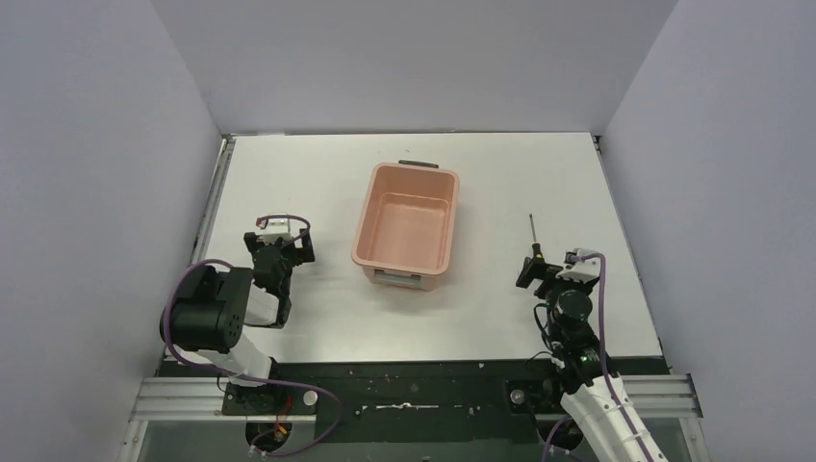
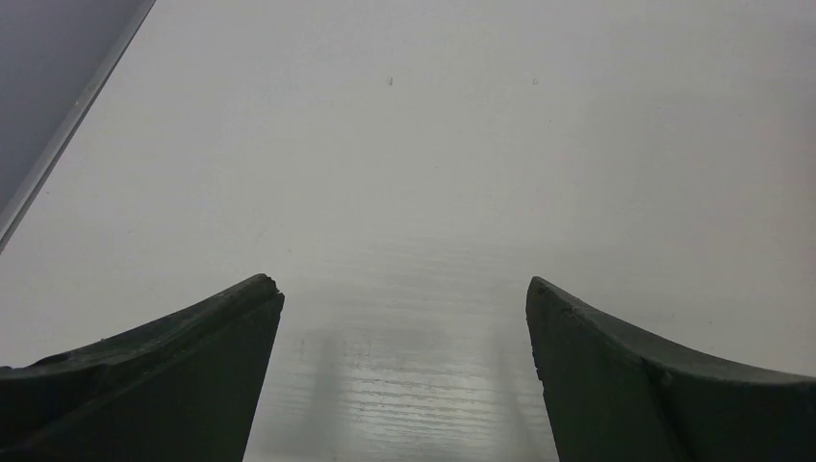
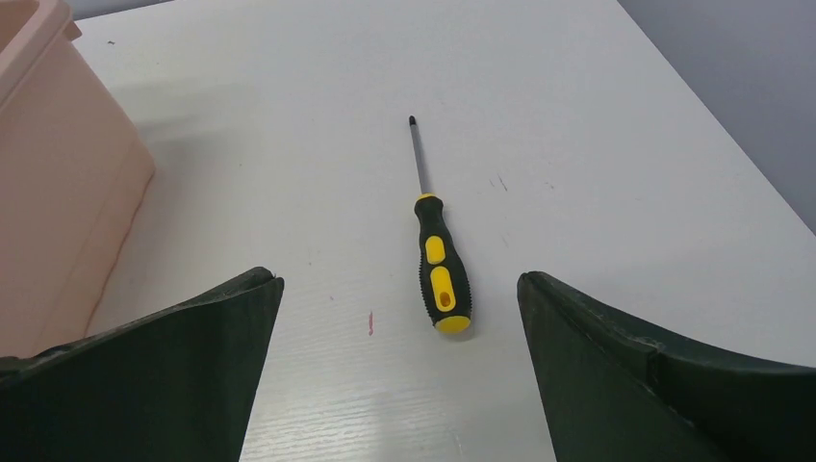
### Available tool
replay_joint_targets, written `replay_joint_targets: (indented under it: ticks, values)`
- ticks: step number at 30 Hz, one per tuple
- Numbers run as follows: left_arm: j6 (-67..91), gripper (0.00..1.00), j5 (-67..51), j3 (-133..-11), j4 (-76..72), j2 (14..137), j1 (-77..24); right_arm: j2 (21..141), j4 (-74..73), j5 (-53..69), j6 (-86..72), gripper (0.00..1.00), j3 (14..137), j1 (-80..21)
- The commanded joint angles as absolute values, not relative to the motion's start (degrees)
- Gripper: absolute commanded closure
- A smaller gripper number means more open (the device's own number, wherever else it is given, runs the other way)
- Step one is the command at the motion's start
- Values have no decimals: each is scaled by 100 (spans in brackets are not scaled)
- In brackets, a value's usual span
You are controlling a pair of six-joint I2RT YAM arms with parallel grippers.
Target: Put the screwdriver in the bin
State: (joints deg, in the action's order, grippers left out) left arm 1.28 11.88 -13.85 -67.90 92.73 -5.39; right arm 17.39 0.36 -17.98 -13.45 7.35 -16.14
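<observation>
Right wrist view shows the screwdriver (image 3: 438, 260) lying flat on the tabletop (image 3: 597, 144), handle nearest, between the spread, empty fingers of the right tool (image 3: 396, 281). This looks like the approach step: next it must descend, clench the handle, then carry it left to the bin (image 3: 58, 173). The left tool (image 2: 402, 284) gapes, holding nothing. No legible writing.

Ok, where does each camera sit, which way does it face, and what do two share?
Top external: above and behind the bases, looking down on the white table; both arms, left tool, right tool.
Left wrist: low on the left arm, facing the tabletop; its two dark fingers.
Right wrist: low, facing away over the slim black-and-yellow screwdriver; its open fingers.
Shared: top and right wrist both show the screwdriver and the salmon-pink rectangular plastic bin.
</observation>
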Motion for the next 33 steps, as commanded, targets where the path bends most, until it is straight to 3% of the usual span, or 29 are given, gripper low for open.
replay_joint_targets:
  ticks: [1,8,11,18,22,33]
  values:
    - [125,3,1107,-1441,-6954,9222,-501,1745,392,-1870,-1277,0,984,-1595]
    - [130,3,1107,-1437,-6952,9221,-501,2621,-173,-2401,-1383,0,2517,-1591]
    - [132,3,1113,-1440,-6952,9220,-501,3897,-1136,-2648,-1134,0,3873,-1574]
    - [128,3,1110,-1436,-6953,9220,-501,7459,-3919,-1760,-693,0,6868,-935]
    - [132,3,1111,-1440,-6952,9226,-499,8406,-3902,-617,-686,2,7105,-278]
    - [132,3,1110,-1442,-6953,9228,-501,9975,-3235,-193,-765,19,6058,56]
